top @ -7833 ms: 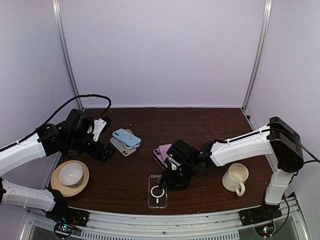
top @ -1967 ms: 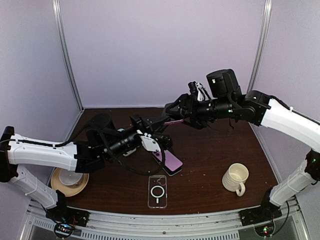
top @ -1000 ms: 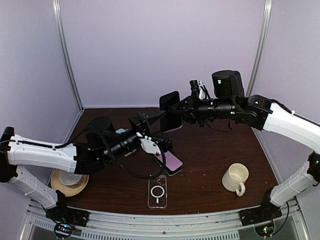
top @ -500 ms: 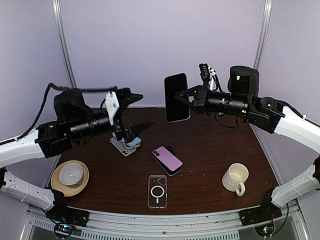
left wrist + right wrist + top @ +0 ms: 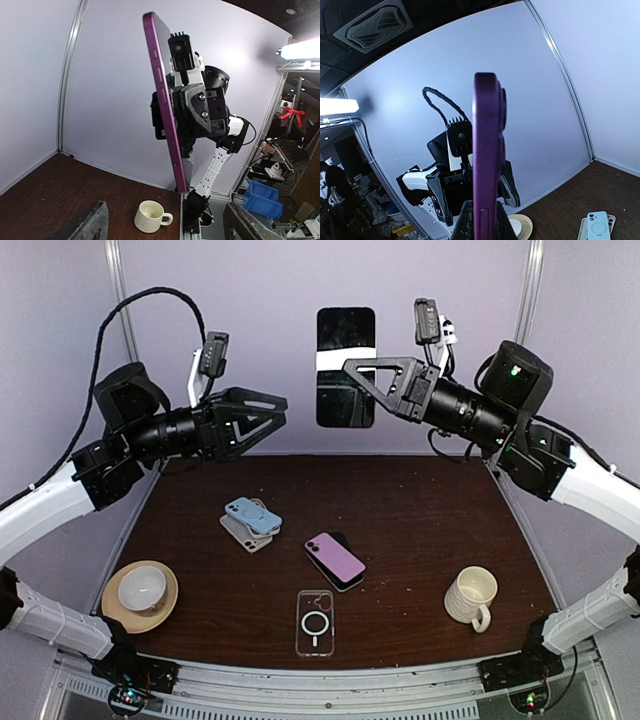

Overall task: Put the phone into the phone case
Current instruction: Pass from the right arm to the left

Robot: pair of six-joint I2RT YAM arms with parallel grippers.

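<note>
Phone [image 5: 335, 390] is up in the air above the back of the table [image 5: 420, 530], upright, with its black glass screen towards the top camera and a pale band across the upper half. It's a thin slab with rounded corners. Edge-on in the wrist views [image 5: 165, 100] [image 5: 487, 150] the frame is glossy purple, with side buttons and a raised camera bump on the back. Right claw [image 5: 352, 368] is clamped on the phone, fingers pinching it at the side. Left claw [image 5: 284, 410] is level with it and just to its left, fingers spread wide with nothing between them, not touching the phone. Case [image 5: 316, 622] lies flat near the front edge of the table, well below the phone: clear plastic with a white ring and short bar on it, and it is empty. Table is dark brown wood grain. Also on it are a second phone [image 5: 336, 560] with a pink-purple back lying askew on something dark, a blue case [image 5: 250, 517] stacked on a pale one, a ribbed cream mug [image 5: 470, 597] at right, and a white cup [image 5: 141, 590] on a tan saucer [image 5: 165, 612] at left.
</note>
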